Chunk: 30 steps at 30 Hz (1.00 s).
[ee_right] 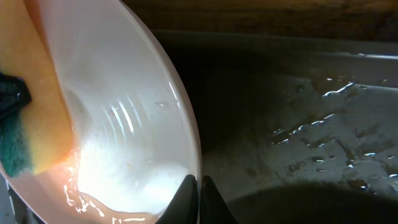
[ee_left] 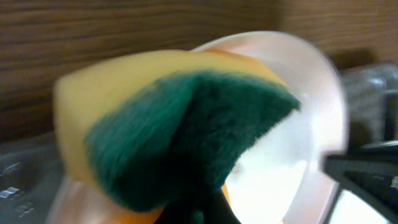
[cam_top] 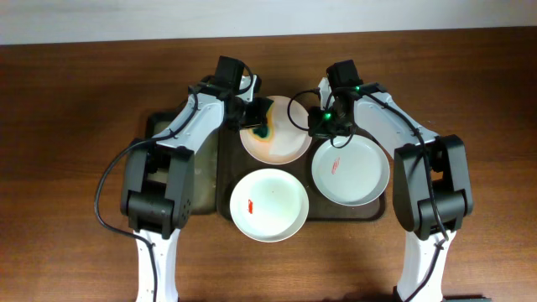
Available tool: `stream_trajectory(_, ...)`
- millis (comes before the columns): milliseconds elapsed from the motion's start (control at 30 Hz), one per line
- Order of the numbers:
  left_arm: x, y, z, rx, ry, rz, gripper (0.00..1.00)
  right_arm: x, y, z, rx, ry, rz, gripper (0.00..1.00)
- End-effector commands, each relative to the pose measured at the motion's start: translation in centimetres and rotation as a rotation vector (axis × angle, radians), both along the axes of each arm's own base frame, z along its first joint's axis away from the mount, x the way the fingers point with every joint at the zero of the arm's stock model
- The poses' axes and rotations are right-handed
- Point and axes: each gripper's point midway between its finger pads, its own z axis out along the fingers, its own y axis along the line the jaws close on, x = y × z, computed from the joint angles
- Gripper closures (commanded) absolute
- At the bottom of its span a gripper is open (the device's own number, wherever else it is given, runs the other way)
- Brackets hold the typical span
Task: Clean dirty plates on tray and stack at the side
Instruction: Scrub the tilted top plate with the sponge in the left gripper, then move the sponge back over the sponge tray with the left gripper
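Wood-grain desk (cam_top: 75, 101) carries a dark tray (cam_top: 319, 211) with three white plates on it. The right plate (cam_top: 350, 170) and the near plate (cam_top: 268, 204) each show a small red smear. At the far-left plate (cam_top: 285, 144), the left gripper (cam_top: 256, 117) is clamped on a yellow-and-green sponge (ee_left: 180, 137) pressed against the plate's inside, while the right gripper (ee_right: 196, 198) is pinched tight on the plate's right rim, one finger on each side.

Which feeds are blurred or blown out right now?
Left wrist: the sponge is smeared with blur, and the plate behind it is glaring. Right wrist: sharp, but the wet plate floor burns out white and the tray is dark with glints. Overhead: evenly lit, sharp.
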Motion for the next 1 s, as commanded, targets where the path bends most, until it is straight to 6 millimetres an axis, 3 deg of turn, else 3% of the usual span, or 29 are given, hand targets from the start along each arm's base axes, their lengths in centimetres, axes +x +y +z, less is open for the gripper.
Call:
stream_trajectory(0,-3.5,-4.5,-1.5,-0.199,0.127,-0.134,1.00,-0.6,1.6,-0.2,0.035,0.009,0.043,0.96)
stream_trajectory(67,-3.2,-5.0,-0.4,-0.240,0.110,-0.161,1.00,-0.6,1.6,-0.2,0.035,0.008,0.043,0.96)
stream_trajectory(167,-0.8,-5.0,4.3,-0.359,0.029,-0.194,1.00,-0.6,1.6,-0.2,0.035,0.009,0.043,0.96)
stream_trajectory(233,0.7,-3.6,7.4,-0.356,-0.036,-0.167,1.00,-0.6,1.6,-0.2,0.035,0.009,0.043,0.96)
stream_trajectory(267,1.9,-1.9,10.1,-0.334,-0.105,-0.131,1.00,-0.6,1.6,-0.2,0.035,0.009,0.043,0.96)
stream_trajectory(300,2.3,-0.8,11.4,-0.307,-0.139,-0.104,1.00,-0.6,1.6,-0.2,0.035,0.009,0.043,0.96)
stream_trajectory(367,2.8,5.2,15.1,-0.096,-0.217,0.065,1.00,-0.6,1.6,-0.2,0.035,0.009,0.043,0.96)
stream_trajectory(400,2.3,8.0,16.3,0.007,-0.227,0.138,1.00,-0.6,1.6,-0.2,0.035,0.009,0.043,0.96)
stream_trajectory(433,0.6,12.5,17.5,0.190,-0.218,0.249,1.00,-0.6,1.6,-0.2,0.035,0.009,0.043,0.96)
stream_trajectory(467,-1.2,15.5,18.1,0.317,-0.190,0.309,1.00,-0.7,1.6,-0.2,0.035,0.010,0.043,0.89)
stream_trajectory(500,-3.8,18.0,18.8,0.434,-0.142,0.350,1.00,-0.6,1.5,-0.2,0.035,0.009,0.042,0.64)
stream_trajectory(533,-6.0,19.3,19.1,0.500,-0.094,0.358,1.00,-0.6,1.5,-0.2,0.035,0.009,0.042,0.56)
stream_trajectory(567,-9.0,20.7,19.3,0.571,-0.011,0.382,1.00,-0.6,1.5,-0.2,0.035,0.009,0.042,0.50)
stream_trajectory(633,-11.6,22.2,18.6,0.677,0.071,0.427,1.00,-0.6,1.5,-0.2,0.035,0.009,0.043,0.50)
stream_trajectory(833,-12.8,22.5,9.7,0.727,0.156,0.403,1.00,-0.5,1.5,-0.2,0.033,0.002,0.041,0.50)
stream_trajectory(900,-12.8,22.4,7.3,0.718,0.151,0.404,1.00,-0.3,1.6,-0.2,0.035,-0.008,0.042,0.65)
stream_trajectory(967,-12.7,22.3,5.7,0.706,0.131,0.427,1.00,-0.3,1.6,-0.2,0.035,-0.008,0.041,0.60)
